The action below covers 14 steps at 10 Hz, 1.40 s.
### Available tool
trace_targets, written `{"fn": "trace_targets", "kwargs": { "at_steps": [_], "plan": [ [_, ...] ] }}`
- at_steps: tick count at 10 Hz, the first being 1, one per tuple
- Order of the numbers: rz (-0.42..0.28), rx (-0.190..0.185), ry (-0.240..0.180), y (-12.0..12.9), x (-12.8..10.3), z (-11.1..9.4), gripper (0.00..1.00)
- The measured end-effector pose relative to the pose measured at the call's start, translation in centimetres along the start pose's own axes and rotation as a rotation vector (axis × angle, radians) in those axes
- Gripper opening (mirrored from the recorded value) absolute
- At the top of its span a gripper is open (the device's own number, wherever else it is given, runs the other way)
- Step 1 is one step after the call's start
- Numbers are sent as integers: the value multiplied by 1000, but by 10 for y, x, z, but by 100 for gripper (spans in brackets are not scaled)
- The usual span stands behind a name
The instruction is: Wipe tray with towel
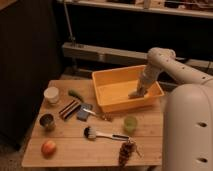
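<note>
The tray (111, 95) is a large yellow-orange bin at the back right of the wooden table. My gripper (136, 93) reaches down into it near its right wall, above the floor. It is shut on a small grey-blue bunch that looks like the towel (133, 95), most of which is hidden by the fingers. The white arm (162, 60) comes in from the upper right.
On the table left of the tray are a white cup (51, 95), a green vegetable (75, 94), a striped dark item (69, 109), a grey-blue block with a fork (85, 112) and a metal can (47, 121). At the front lie an apple (48, 148), a brush (102, 134), a green cup (130, 123) and grapes (126, 151). The robot's body (187, 130) fills the right.
</note>
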Motion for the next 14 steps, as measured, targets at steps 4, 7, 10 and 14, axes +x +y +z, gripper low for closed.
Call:
{"fn": "trace_targets", "kwargs": {
  "at_steps": [4, 7, 10, 14],
  "plan": [
    [6, 46, -54, -2, -60, -8, 0],
    [-29, 23, -33, 3, -64, -2, 0],
    [-106, -38, 32, 51, -46, 24, 0],
    [-213, -90, 106, 145, -25, 65, 0]
  ]
}}
